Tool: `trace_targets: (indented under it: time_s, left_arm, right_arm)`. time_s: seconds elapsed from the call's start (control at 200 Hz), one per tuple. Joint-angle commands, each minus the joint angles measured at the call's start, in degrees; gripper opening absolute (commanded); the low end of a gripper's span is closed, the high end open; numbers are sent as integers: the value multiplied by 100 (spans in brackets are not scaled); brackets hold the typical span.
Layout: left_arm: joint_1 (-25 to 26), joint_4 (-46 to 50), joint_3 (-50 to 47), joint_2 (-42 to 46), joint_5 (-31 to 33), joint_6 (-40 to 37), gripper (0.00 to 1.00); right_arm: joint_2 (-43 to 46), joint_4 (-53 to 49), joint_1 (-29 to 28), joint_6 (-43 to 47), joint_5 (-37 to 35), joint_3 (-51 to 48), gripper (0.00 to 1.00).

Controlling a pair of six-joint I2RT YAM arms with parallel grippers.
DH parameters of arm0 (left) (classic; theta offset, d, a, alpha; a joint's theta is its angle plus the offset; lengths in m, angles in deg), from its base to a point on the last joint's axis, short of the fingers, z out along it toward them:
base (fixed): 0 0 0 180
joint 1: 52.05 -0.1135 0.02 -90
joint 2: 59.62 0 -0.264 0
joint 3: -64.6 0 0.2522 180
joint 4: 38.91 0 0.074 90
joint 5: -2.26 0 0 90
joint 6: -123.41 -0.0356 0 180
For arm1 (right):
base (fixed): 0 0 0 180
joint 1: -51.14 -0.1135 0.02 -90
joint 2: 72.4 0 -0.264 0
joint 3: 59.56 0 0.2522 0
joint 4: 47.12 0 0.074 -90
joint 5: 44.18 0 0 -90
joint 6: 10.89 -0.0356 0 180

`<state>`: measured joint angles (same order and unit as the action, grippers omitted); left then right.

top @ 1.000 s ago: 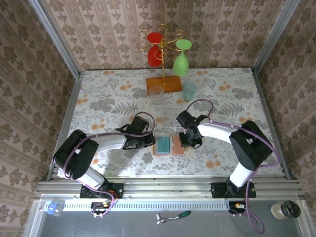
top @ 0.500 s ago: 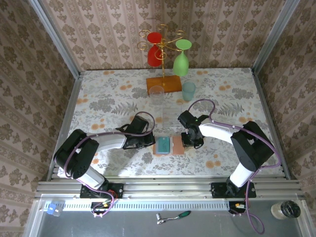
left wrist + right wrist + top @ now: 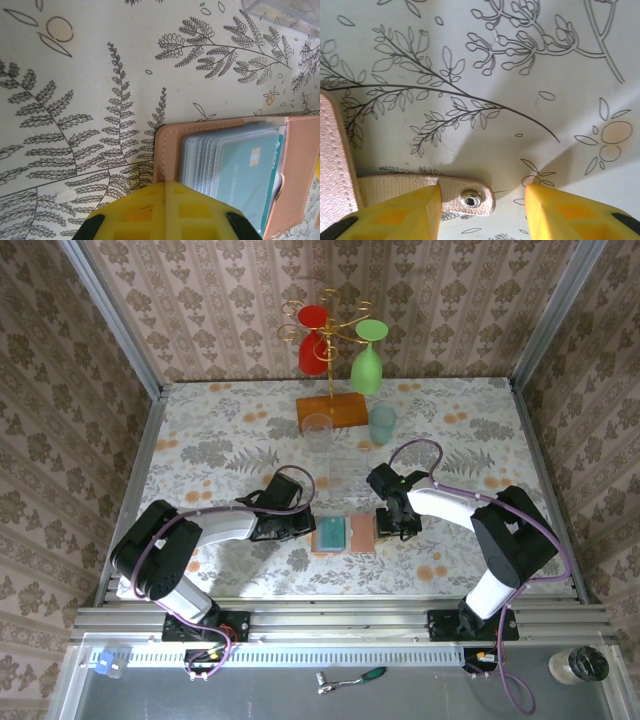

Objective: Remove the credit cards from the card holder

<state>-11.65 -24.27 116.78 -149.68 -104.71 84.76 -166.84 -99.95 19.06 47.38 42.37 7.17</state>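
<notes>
Well, barely begun — the card holder (image 3: 342, 534) lies open on the surface (image 3: 220, 440) between the arms, credit cards (image 3: 240, 167) tucked in its pockets. Left tool (image 3: 167, 195) pressed together at its edge; right tool (image 3: 482, 195) spread, the snap strap (image 3: 420, 192) between its fingers.

Diffuse overhead light leaves the table (image 3: 200, 430) evenly bright with only short, soft shadows, while both wrist views render its printed surface sharp and the yellow fingers (image 3: 560, 210) at the lower edge slightly blurred.
</notes>
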Motion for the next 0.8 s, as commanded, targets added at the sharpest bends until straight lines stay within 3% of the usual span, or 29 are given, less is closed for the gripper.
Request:
trace_targets:
  time_s: [0.0, 0.44, 0.795]
  left_arm:
    - [-39, 438, -1, -184, 98, -86, 0]
    - [67, 326, 13, -168, 106, -49, 0]
    - [55, 391, -37, -80, 163, -63, 0]
  right_arm:
    - [81, -334, 51, -44, -372, -103, 47]
    - [21, -381, 52, -18, -514, -83, 39]
    - [-20, -393, 50, 16, -570, -68, 38]
